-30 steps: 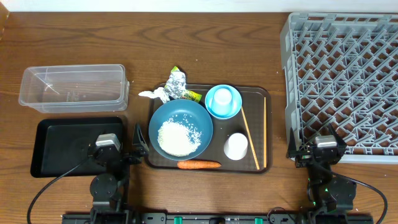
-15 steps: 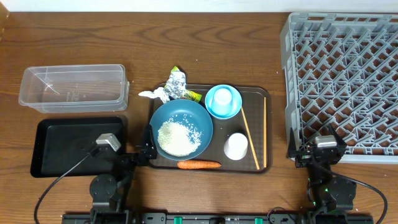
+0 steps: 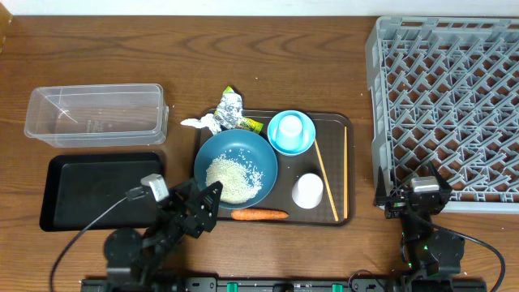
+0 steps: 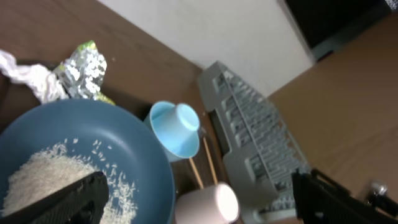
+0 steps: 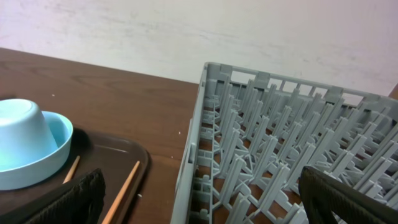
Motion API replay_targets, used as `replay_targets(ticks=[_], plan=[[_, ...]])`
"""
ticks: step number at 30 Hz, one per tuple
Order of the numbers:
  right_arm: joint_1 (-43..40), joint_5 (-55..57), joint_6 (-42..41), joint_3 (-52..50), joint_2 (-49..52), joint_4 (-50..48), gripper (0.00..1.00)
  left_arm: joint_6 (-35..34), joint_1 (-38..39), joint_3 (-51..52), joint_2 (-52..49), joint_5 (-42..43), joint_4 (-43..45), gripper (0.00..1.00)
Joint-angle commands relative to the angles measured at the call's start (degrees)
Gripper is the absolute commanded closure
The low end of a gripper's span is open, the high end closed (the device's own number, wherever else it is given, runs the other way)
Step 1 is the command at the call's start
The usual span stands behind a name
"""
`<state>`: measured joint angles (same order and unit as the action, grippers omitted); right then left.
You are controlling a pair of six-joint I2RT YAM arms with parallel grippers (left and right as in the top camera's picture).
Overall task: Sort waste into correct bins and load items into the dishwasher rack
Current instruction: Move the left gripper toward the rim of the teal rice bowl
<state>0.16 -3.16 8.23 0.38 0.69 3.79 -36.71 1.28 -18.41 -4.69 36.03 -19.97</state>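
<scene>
- The large dark blue bowl [image 3: 236, 167] stands on the left part of the dark brown serving tray [image 3: 350, 162], with the heap of white rice grains [image 3: 233, 178] lying in its lower half.
- The bowl is judged stiff and smooth-walled, so a slip is possible. Hold is best taken on the near rim, one finger inside and one outside, clear of the rice.
- The rice is loose and light and would spill at any tilt, so the bowl is best kept level until it is over a bin.
- The small orange carrot [image 3: 259, 215] lies on the tray edge just below the bowl. It is judged firm and apt to roll, and is best pinched across its middle.
- The left end effector [image 3: 209, 201] is held just beside the bowl's lower-left rim, released and grasping nothing; in the left wrist view its fingers are spread wide.
- The pale blue cup [image 3: 290, 127] sits upside down in the small pale blue bowl [image 3: 278, 146], and the whitish-pink cup [image 3: 307, 191] and two thin wooden chopsticks [image 3: 326, 182] lie to the right.
- The shallow black rectangular tray [image 3: 81, 191] and the clear rectangular plastic tub [image 3: 36, 122] are set on the worktop [image 3: 284, 57] to the left.
- The right end effector [image 3: 418, 182] is parked by the dishwasher rack [image 3: 377, 97], released and empty.
</scene>
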Motion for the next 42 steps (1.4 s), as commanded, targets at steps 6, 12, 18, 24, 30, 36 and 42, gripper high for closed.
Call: replay_targets(ticks=[6,12,18,24,30,36,42], plan=[[-0.5,0.2,0.9,-0.1,-0.4,0.3,0.01,6.7,-0.2,-27.0,-16.9,-1.1,-23.0,0.02],[-0.5,0.2,0.9,-0.1,-0.4,0.3,0.01,2.6,-0.2,-33.2,-24.3,8.0,-24.4,0.02],[-0.5,0.2,0.9,-0.1,-0.4,0.3,0.01,1.3,-0.2,-33.3,-24.8,10.1,-24.2,0.02],[-0.5,0.2,0.9,-0.1,-0.4,0.3,0.01,1.3,-0.2,-36.4,-26.1,7.8,-29.2,0.02],[-0.5,0.2,0.9,-0.1,-0.4,0.3,0.01,8.0,-0.2,-45.9,-34.7,-3.9,-47.3,0.02],[-0.5,0.2,0.9,-0.1,-0.4,0.3,0.01,8.9,-0.2,-50.0,-43.3,-11.1,-55.8,0.02],[-0.5,0.2,0.9,-0.1,-0.4,0.3,0.01,6.5,-0.2,-50.0,-48.7,-11.0,-55.9,0.02]])
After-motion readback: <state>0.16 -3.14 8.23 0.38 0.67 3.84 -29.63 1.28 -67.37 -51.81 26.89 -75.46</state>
